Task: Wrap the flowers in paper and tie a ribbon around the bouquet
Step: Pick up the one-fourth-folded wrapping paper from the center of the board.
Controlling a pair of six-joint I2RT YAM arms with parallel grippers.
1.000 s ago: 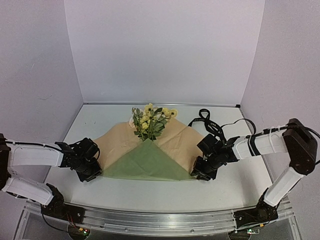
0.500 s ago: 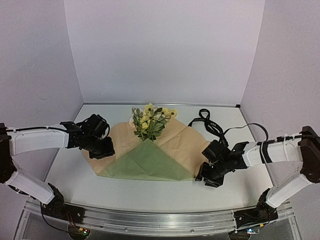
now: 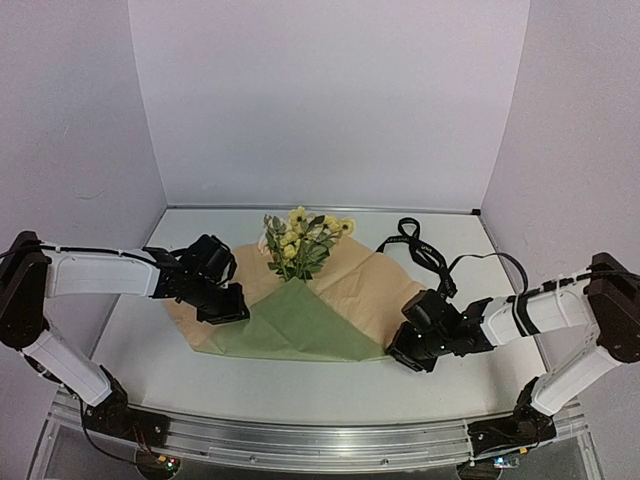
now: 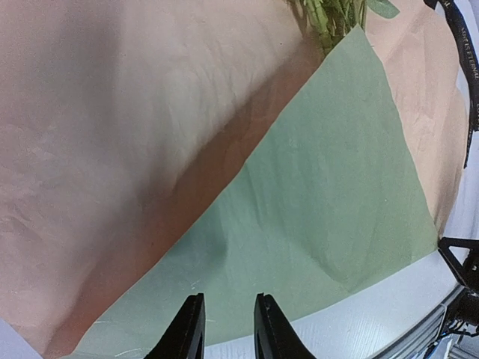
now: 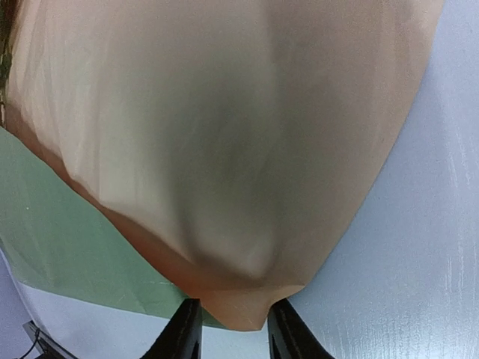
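- Lying spread on the table (image 3: 300, 390), the paper (image 3: 300, 325) has its near corner folded up as a green triangle, with tan wings to left and right.
- The flowers (image 3: 300, 240) lie at centre, blossoms at the far end and stems under the green fold, so the long axis runs near to far.
- The right gripper (image 5: 233, 303) sits at the paper's right near corner (image 5: 232, 313). Its jaws are parted, with that tan tip lying between them and not pinched.
- This looks like the key relation: the corner is right at the fingertips, and the fold would carry it left across the stems.
- The left gripper (image 4: 228, 299) hovers over the left edge of the green fold, jaws narrowly apart and holding nothing.
- The ribbon (image 3: 410, 245) lies far right, just beyond the paper and clear of the fold path.
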